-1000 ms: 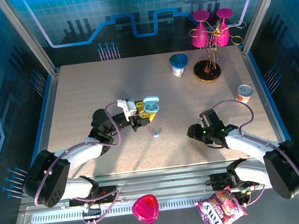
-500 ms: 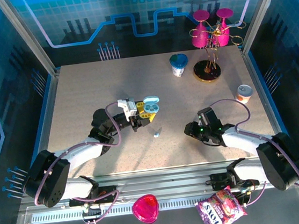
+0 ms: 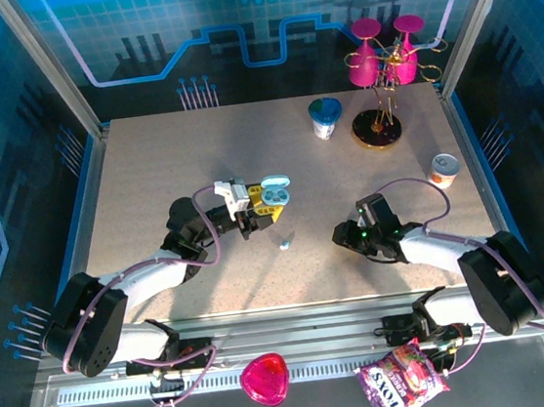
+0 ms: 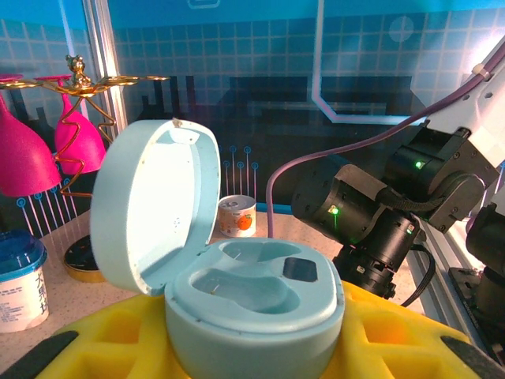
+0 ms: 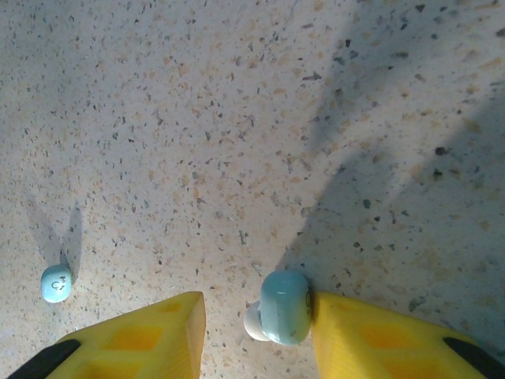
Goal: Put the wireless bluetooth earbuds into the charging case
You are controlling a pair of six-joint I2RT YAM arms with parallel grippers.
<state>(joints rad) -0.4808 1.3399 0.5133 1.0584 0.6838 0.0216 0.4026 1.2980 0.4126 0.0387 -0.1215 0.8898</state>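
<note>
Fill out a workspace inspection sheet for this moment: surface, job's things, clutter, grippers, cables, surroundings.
Surface: speckled beige tabletop, no spills seen.
Job's things: case open, lid up, both wells empty. One earbud lies between the right fingers. Second earbud lies loose on the tabletop.
Clutter: cup, glass rack and can at the far right. Pink object and snack bag sit by the near rail.
Grippers: left gripper shut on case. Right gripper open, one finger touching the earbud, a gap at the other.
Cables: purple cables loop along both arms.
Surroundings: blue printed walls, metal frame.
</note>
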